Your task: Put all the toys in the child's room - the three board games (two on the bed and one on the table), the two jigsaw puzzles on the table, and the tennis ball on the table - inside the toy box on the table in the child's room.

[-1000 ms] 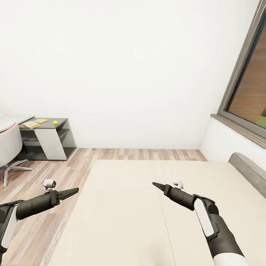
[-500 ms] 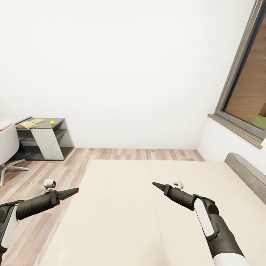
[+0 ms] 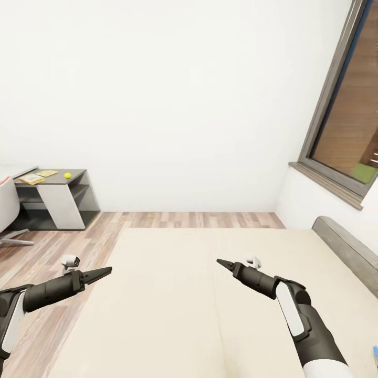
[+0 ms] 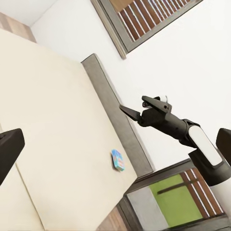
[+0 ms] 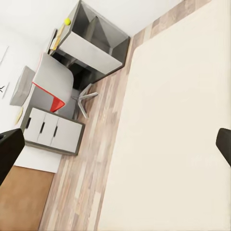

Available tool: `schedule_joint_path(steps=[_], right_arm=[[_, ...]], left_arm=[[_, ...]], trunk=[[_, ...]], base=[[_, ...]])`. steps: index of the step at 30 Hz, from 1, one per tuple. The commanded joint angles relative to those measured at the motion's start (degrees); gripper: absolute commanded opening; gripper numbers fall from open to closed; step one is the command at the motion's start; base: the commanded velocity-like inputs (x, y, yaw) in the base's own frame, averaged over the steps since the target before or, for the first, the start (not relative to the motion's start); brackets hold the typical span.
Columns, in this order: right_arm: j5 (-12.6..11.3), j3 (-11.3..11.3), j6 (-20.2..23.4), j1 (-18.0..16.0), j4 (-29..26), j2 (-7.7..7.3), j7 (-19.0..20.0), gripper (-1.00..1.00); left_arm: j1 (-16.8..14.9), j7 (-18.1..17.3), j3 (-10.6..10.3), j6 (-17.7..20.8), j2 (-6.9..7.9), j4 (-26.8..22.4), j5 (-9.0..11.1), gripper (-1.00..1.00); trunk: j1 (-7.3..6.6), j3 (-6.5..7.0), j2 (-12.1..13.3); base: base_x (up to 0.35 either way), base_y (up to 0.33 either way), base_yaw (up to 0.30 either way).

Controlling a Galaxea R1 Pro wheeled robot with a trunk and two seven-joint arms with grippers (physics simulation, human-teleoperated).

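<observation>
A small blue board game [image 4: 118,160] lies flat on the bed [image 3: 173,294], at its right edge just beside the grey headboard [image 3: 344,252]; in the head view only a blue sliver of it shows at the near right corner [image 3: 375,350]. No other game box can be made out on the mattress. Far off to the left, the tennis ball [image 3: 67,175] and two flat yellowish items [image 3: 39,176], too small to name with certainty, sit on the dark grey low section of the worktop [image 3: 73,173]. A pale tray-like shape [image 5: 20,87] that may be the toy box shows further along the same desk, past a white and red chair [image 5: 52,84].

The right gripper [image 3: 220,262] and the left gripper [image 3: 105,271] hang above the bed and the wood floor [image 3: 47,252], both with jaws wide open and carrying nothing, well apart from every toy.

The main risk, as I judge it, is reach. The blue game is close against the headboard and off to the robot's right, so a stretch from here could leave the right arm extended and the box hard to approach squarely. A flat box on a soft mattress gives little edge to pinch; the jaws are already parted, but a shallow approach could push it into the gap by the headboard. The long carry to the worktop is another chance to drop it.
</observation>
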Motion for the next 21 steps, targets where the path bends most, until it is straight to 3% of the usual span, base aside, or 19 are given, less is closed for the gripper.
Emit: schedule_joint_path(steps=[1,10,21], right_arm=[[-0.1,-0.1,0.4,-0.1,0.0,0.01,0.1,1.00],[-0.1,-0.1,0.4,-0.1,0.0,0.01,0.1,1.00],[-0.1,-0.1,0.4,-0.1,0.0,0.09,0.1,1.00]], left_arm=[[0.0,-0.1,0.0,0.6,0.01,0.0,0.1,1.00],[-0.1,-0.1,0.0,0.6,0.01,0.0,0.1,1.00],[0.0,-0.1,0.0,0.6,0.01,0.0,0.1,1.00]], trunk=[[0.04,-0.10,-0.1],[0.04,-0.05,-0.1],[0.04,-0.05,-0.1]], base=[[0.000,-0.008,-0.068],[0.000,-0.013,-0.018],[0.000,-0.107,-0.001]])
